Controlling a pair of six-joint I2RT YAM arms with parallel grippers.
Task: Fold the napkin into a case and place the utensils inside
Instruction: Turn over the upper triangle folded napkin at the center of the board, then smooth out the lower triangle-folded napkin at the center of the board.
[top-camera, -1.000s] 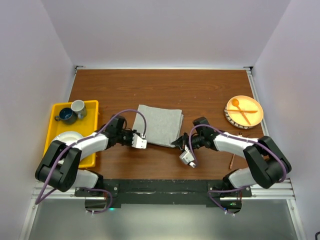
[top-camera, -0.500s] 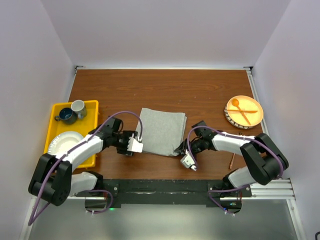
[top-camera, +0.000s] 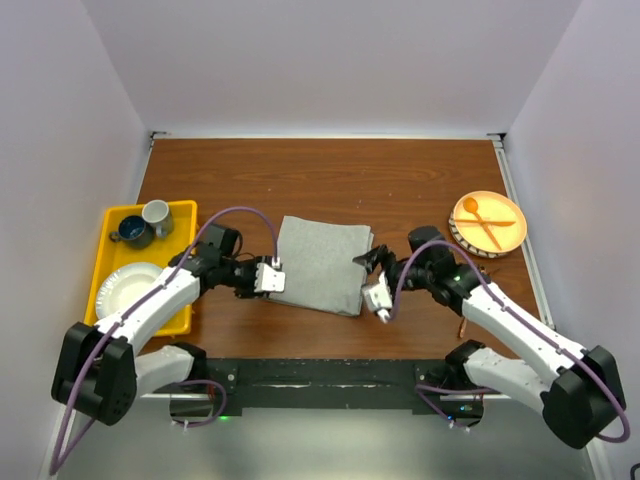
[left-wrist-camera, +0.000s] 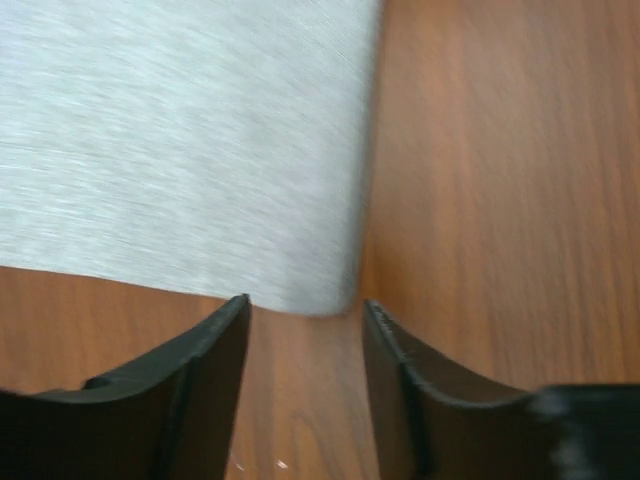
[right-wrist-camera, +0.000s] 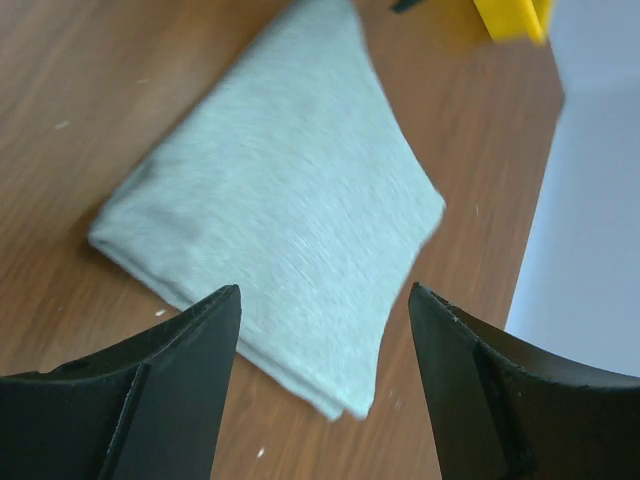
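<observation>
2 claws (left-wrist-camera: 305, 330) (right-wrist-camera: 325, 320) now open, off napkin (top-camera: 320, 262).

Brown wood-grain table (top-camera: 330, 180), pale lilac walls (top-camera: 330, 60) on three sides, black rail (top-camera: 320, 372) along near edge. Lighting soft, even.

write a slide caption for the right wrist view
Open fingers frame a folded grey napkin lying flat on the wooden table, a yellow tray corner beyond.
</observation>
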